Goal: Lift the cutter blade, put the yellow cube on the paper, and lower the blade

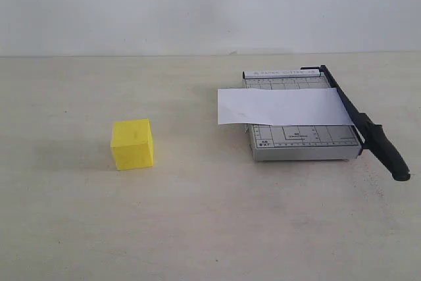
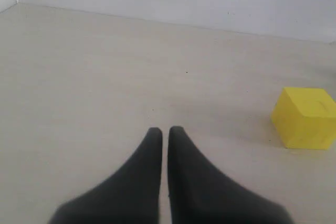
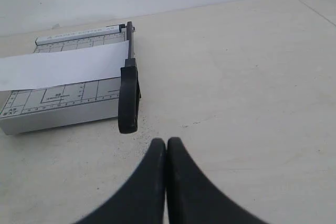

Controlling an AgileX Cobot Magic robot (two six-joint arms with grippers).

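We are looking across a pale, beige table that is filling nearly the whole exterior view, with a plain white wall behind it. On the right side of that view a small grey trimmer base is lying flat, printed with ruled grid lines.

The paper, a plain white strip, is lying across the base. Its left end is overhanging the base edge and its right end is reaching the cutter blade; we cannot tell whether it is tucked under the blade.

The blade is lying lowered along the right edge of the base. It is a long thin black arm that is thickening into a rounded black handle, and the handle is projecting past the near end of the base.

The yellow cube is sitting on the bare table well apart from the trimmer, on the left of the exterior view, and is touching nothing else. Its faces are showing bright, plain and matte, with a soft shadow at its foot.

The left gripper is hovering well back from the cube, its dark fingers drawn almost together and gripping nothing. The right gripper is hanging well back from the blade handle, its fingers pressed together and equally empty.
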